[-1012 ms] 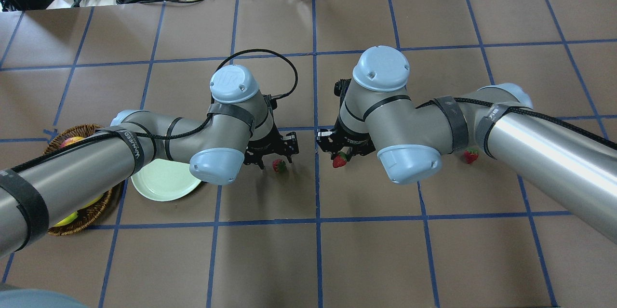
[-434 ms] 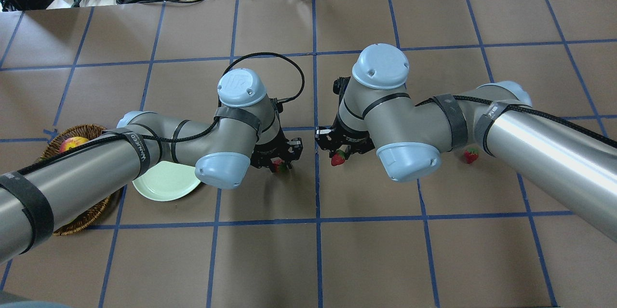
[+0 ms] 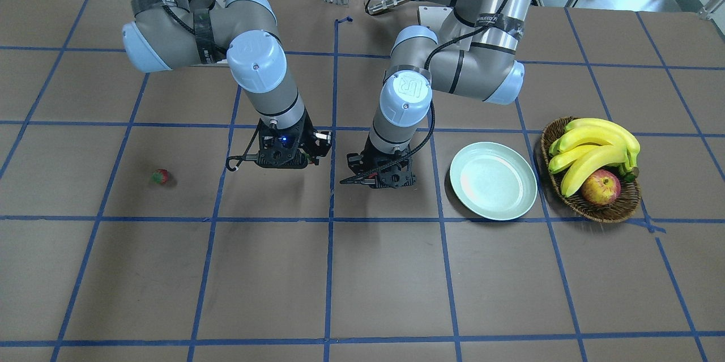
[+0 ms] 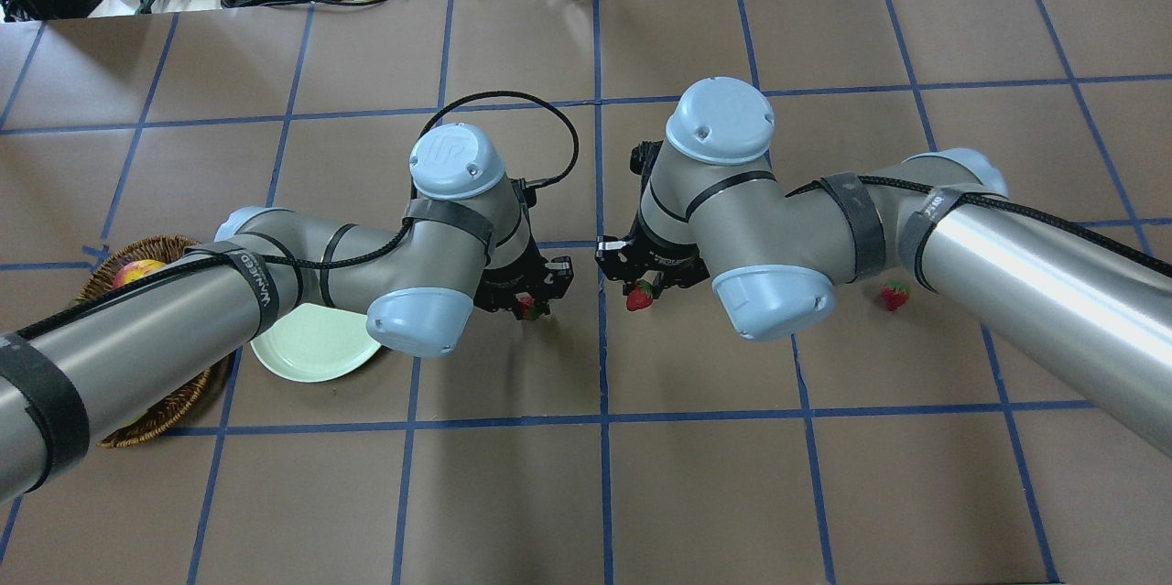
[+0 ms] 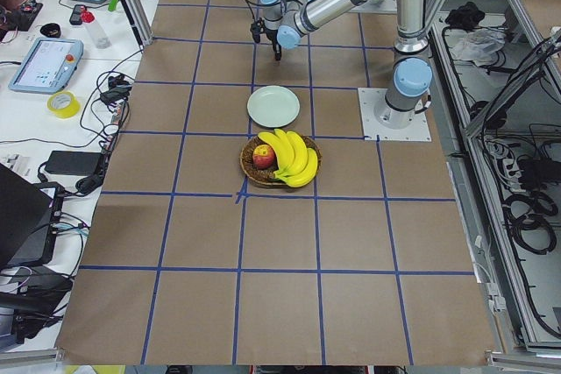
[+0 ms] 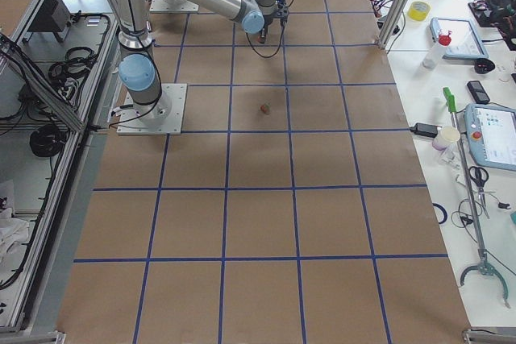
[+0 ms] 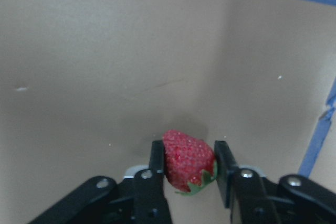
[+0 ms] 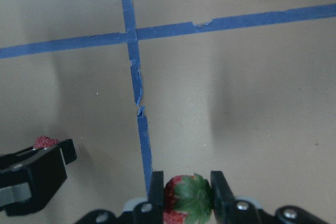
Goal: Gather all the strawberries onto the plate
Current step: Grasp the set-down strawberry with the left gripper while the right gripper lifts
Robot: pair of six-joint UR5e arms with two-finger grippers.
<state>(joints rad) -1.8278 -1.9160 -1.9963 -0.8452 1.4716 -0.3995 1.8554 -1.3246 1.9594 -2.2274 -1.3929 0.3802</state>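
The left gripper (image 7: 189,148) is clamped on one small red strawberry with green cap (image 7: 186,160). Its two black fingers (image 7: 156,166) press the berry from both sides, low over the brown paper table (image 4: 513,493) w/ blue tape grid. Whether the berry touches the paper, one cannot tell. The right gripper (image 8: 186,179) is closed on a second red strawberry (image 8: 185,199), green cap toward the wrist cam, held clearly above the table, just beside a blue tape line (image 8: 140,129). Both grippers are near each other, approx. at table centre. The third red strawberry (image 4: 895,295) lies alone on the paper beside the right arm (image 4: 1007,255), well apart from the round pale mint plate (image 4: 311,352). The plate sits partly under the left arm (image 4: 183,310), just beside the brown wicker basket (image 3: 600,214) w/ yellow bananas (image 3: 595,147) and a red-yellow apple (image 3: 600,187).
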